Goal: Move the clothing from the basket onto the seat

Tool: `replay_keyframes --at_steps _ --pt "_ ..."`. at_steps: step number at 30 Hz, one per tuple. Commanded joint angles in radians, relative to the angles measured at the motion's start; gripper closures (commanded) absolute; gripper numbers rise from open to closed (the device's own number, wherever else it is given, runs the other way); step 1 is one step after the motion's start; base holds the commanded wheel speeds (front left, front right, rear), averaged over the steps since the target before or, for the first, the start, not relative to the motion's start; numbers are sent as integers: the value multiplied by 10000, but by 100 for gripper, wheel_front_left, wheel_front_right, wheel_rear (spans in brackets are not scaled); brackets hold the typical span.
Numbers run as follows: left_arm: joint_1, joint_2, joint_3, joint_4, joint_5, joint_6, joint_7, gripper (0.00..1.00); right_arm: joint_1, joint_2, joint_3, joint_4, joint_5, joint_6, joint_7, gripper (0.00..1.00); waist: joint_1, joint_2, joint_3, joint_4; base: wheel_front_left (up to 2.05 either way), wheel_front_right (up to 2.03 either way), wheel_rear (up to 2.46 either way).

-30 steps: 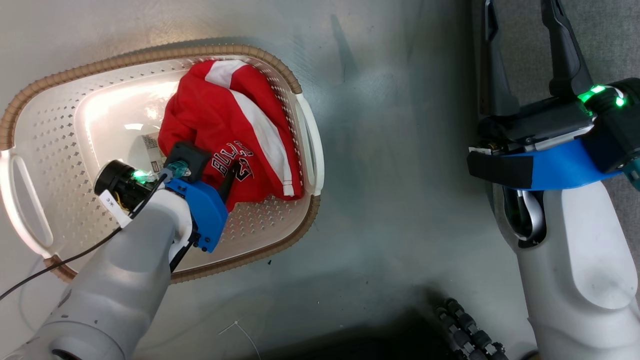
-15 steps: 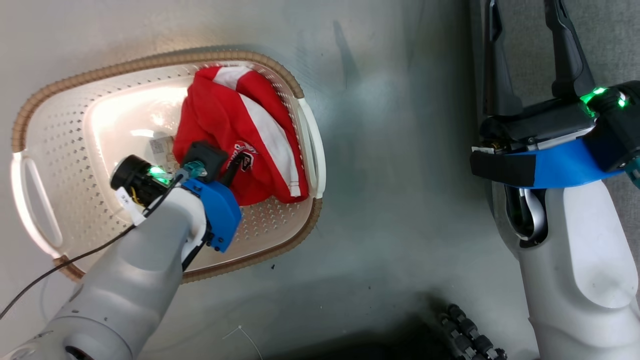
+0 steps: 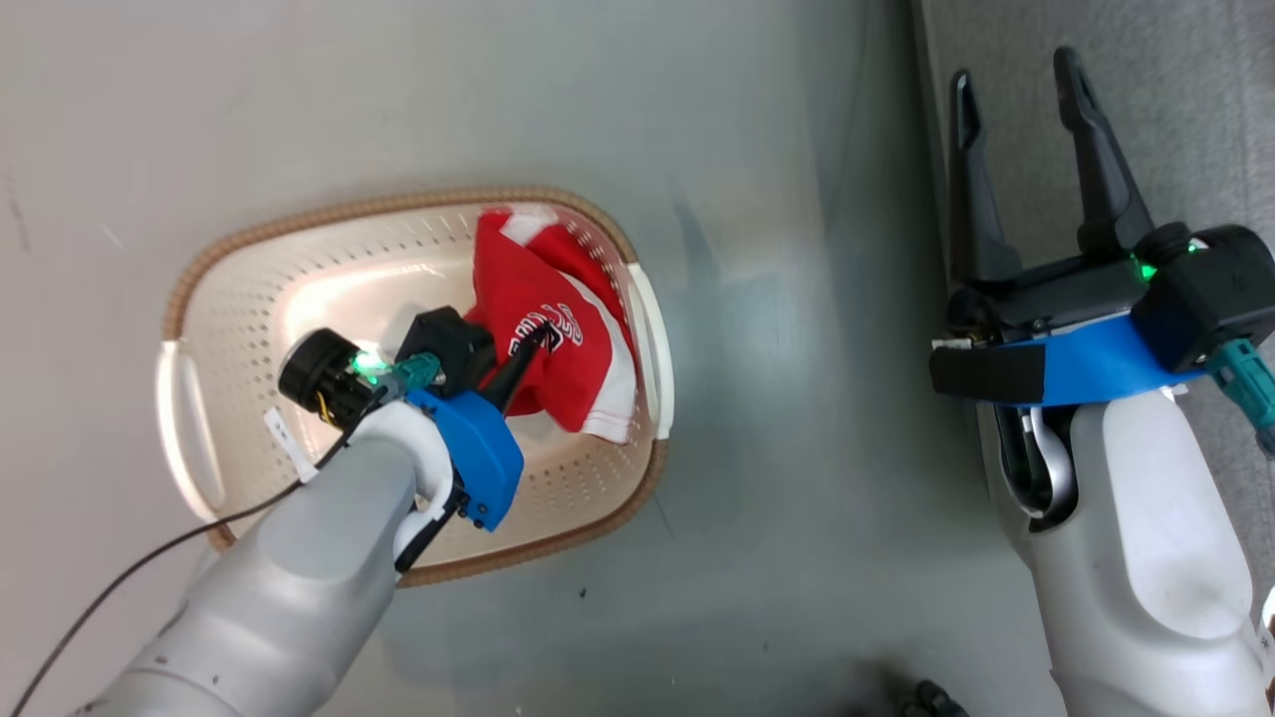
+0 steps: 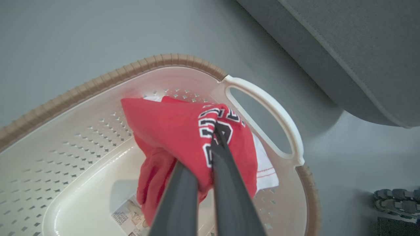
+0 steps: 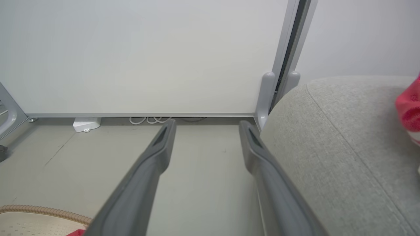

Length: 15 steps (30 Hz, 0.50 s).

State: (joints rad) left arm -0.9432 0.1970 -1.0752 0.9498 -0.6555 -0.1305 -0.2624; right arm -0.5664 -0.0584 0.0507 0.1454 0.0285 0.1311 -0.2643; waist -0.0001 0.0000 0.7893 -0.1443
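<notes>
1. At nine o'clock in my head view, the basket sits on the grey floor, its pale bottom mostly bare.
2. My left gripper reaches in from seven o'clock, fingers pinched together on the clothing. My left wrist view shows red fabric bunched between them at the lettering, a high grip that lets the rest hang.
3. The clothing is gathered at the basket's three o'clock side, nearest the seat. Its lower folds hang inside the walls, so I judge it needs more height before crossing.
4. At three o'clock, my right gripper points to twelve, fingers wide apart and empty, which I judge to be parked out of the way.
5. The seat fills one o'clock. In my right wrist view, some red cloth lies on it at three o'clock, probably a garment already delivered.
</notes>
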Motion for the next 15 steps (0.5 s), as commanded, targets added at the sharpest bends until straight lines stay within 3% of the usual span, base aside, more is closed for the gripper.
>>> replay_keyframes --at_steps 1,15 --pt "182 46 107 -125 122 6 -34 100 128 -64 -12 40 55 -9 -3 0 1 0 -503 206 0 0 0" --pt "1929 159 2221 -2151 1662 64 -33 100 1407 -257 -126 811 242 -7 -1 0 1 0 -3362 802 0 0 0"
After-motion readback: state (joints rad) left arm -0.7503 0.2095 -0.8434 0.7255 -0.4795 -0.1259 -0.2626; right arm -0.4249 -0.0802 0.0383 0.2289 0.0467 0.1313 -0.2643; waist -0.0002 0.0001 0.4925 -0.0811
